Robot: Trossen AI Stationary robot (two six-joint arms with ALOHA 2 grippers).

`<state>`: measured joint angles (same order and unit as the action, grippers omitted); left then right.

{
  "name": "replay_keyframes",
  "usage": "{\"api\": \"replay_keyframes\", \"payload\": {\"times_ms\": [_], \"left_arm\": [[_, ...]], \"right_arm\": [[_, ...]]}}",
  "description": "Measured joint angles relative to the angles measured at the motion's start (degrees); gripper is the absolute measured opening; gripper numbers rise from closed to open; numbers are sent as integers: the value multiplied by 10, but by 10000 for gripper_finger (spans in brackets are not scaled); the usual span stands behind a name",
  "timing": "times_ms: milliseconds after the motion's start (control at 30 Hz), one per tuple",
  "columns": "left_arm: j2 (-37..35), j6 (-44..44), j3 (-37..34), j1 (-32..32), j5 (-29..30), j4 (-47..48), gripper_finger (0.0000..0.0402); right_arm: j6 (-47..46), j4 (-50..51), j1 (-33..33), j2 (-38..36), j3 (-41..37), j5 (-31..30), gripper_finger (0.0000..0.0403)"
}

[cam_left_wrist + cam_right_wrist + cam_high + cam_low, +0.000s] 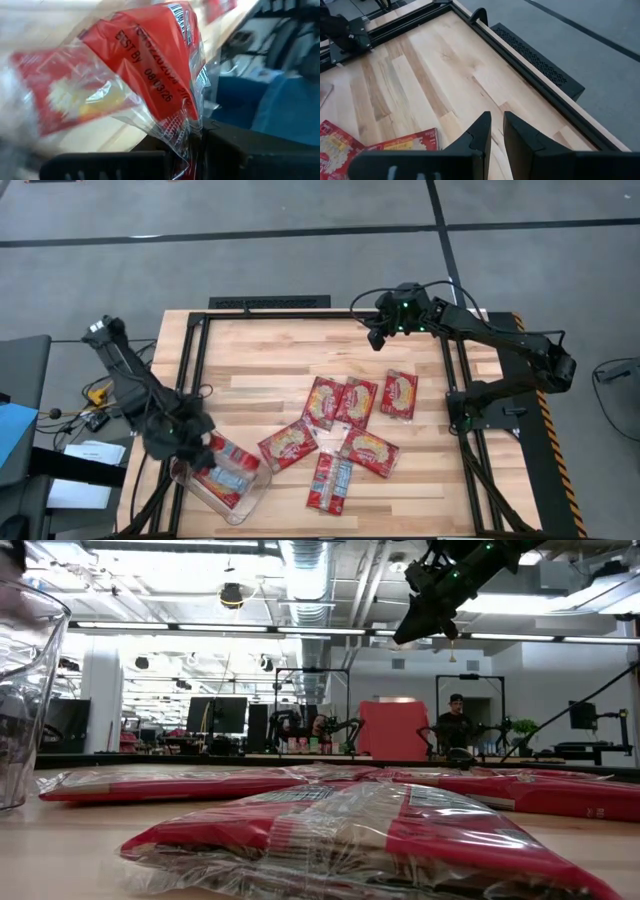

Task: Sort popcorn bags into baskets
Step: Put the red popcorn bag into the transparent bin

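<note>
Several red popcorn bags lie flat on the wooden table: a cluster near the middle (340, 402), one to its right (399, 394), others nearer (288, 445), (368, 452), (330, 482). The clear tub (250, 498) stands at the near left corner with red bags inside (232, 472). My left gripper (195, 442) hangs over the tub's far end, shut on a popcorn bag (125, 75). My right gripper (496, 122) is partly open and holds nothing, raised above the table's far edge (378, 335). My left gripper pinches a popcorn bag between its two fingers by the clear crimped wrapper edge at one end (192, 135). The bag stands out beyond the fingers, its red printed back (150, 65) facing the camera. Whether its far end rests in the tub cannot be told.
A black metal frame (300, 313) runs around the tabletop. Bare wood lies along the far half of the table (420, 70) and at the near right. In the low view the tub's wall (25, 690) is at the left and bags fill the foreground (370, 830). A person sits far behind.
</note>
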<state>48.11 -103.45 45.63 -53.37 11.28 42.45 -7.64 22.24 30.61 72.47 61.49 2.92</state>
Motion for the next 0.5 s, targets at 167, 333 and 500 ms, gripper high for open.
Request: {"api": "replay_keyframes", "payload": {"times_ms": [167, 333, 500], "left_arm": [[21, -77, 0, -70, 48, 27, 3], [61, -100, 0, -91, 56, 29, 3], [109, -99, 0, -105, 24, 27, 4]], "right_arm": [[0, 0, 0, 0, 0, 0, 75], [0, 0, 0, 0, 0, 0, 75], [0, 0, 0, 0, 0, 0, 75]]}}
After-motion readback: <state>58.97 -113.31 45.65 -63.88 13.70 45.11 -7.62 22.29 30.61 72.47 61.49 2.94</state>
